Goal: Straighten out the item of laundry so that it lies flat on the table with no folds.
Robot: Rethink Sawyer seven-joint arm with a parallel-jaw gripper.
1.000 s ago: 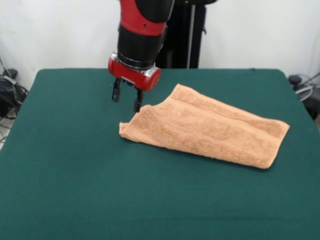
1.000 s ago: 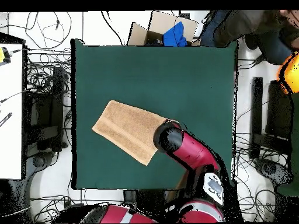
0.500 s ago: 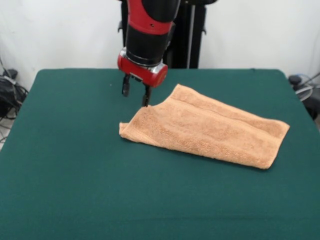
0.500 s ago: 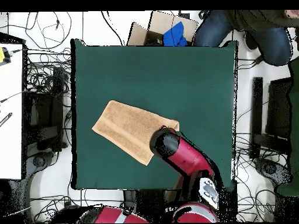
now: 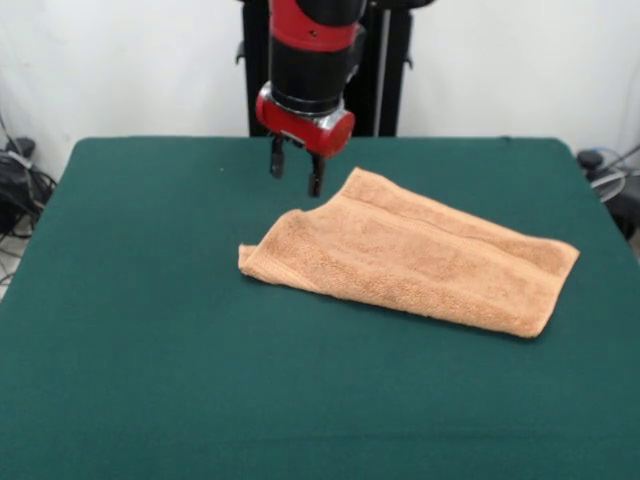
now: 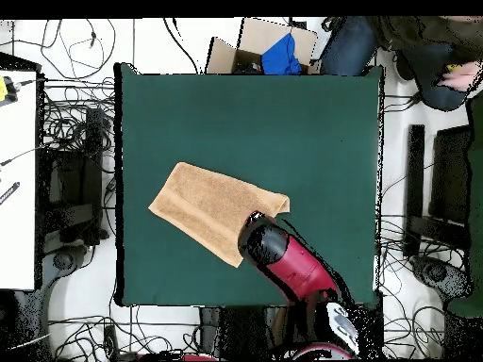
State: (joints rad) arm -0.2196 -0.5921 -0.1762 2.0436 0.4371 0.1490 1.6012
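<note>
The item of laundry [image 5: 415, 258] is an orange-tan towel lying folded over on itself on the green table [image 5: 150, 340], its long side slanting from centre toward the right. In the overhead view the item of laundry [image 6: 209, 207] sits left of centre on the table [image 6: 311, 123]. My gripper [image 5: 296, 174] hangs open and empty about a hand's width above the table, beyond the towel's far left corner and apart from it. In the overhead view the red arm [image 6: 283, 264] covers the gripper and part of the towel's right edge.
A cardboard box with blue cloth [image 6: 269, 52] stands past the table's far edge. A person [image 6: 415, 52] is at the top right of the overhead view. Cables and equipment [image 6: 71, 179] lie on the floor on both sides.
My gripper has drawn back from the towel's left corner toward the table's far side, staying open. The towel has not moved.
</note>
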